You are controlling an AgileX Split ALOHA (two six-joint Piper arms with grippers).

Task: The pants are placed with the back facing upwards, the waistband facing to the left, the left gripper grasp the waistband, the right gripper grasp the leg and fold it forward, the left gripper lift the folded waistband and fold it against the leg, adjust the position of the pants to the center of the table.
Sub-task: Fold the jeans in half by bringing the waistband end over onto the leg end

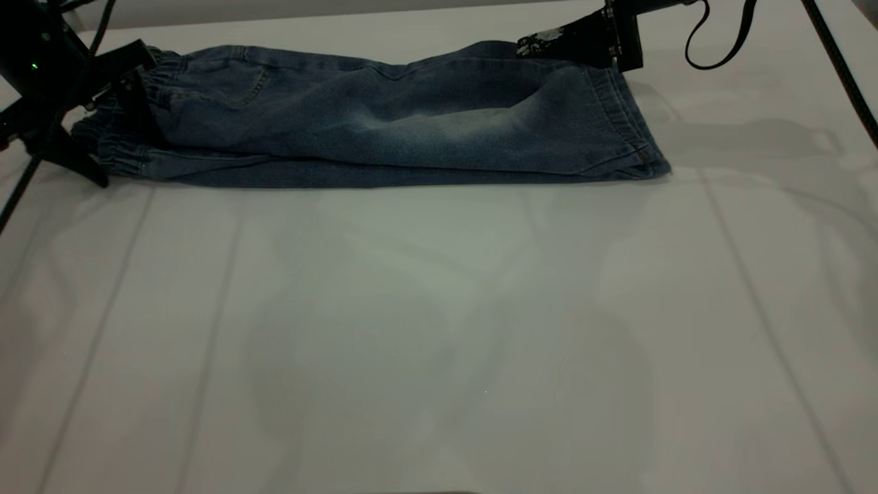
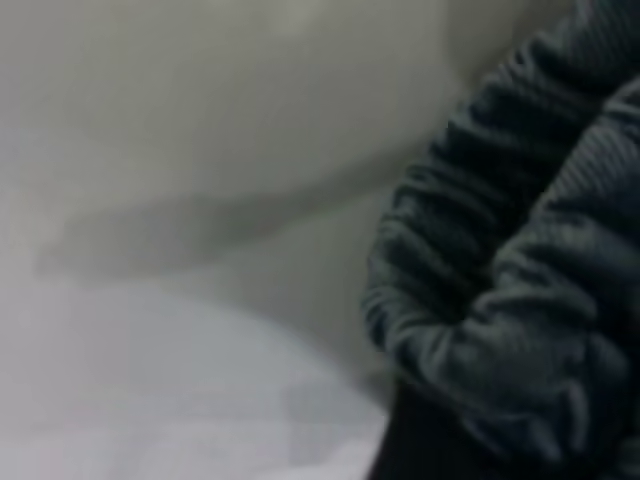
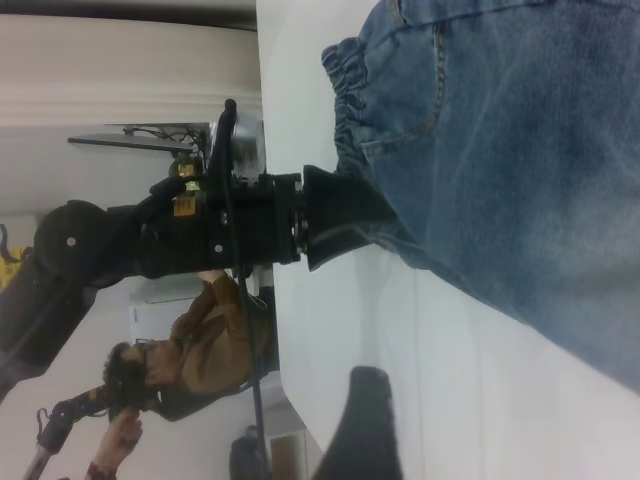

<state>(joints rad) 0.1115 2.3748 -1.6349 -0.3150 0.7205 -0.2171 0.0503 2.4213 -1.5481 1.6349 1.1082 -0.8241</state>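
The pants [image 1: 384, 130] lie folded lengthwise along the far part of the table [image 1: 439, 329], a leg [image 1: 480, 130] with a pale faded patch on top and its hem [image 1: 631, 123] at the right. The ruffled waistband [image 1: 120, 137] is at the left end. My left gripper [image 1: 127, 92] is open around the waistband [image 2: 500, 250], which bunches close against a dark finger [image 2: 420, 450]. The right wrist view shows that left gripper [image 3: 345, 215] at the waistband [image 3: 350, 90]. My right gripper [image 1: 549, 44] hovers open at the leg's far edge, one finger [image 3: 365, 420] over bare table.
A black cable [image 1: 720, 41] loops down from the right arm at the far right. A person [image 3: 200, 350] sits beyond the table's left end, behind the left arm. The wide near half of the table is bare white surface.
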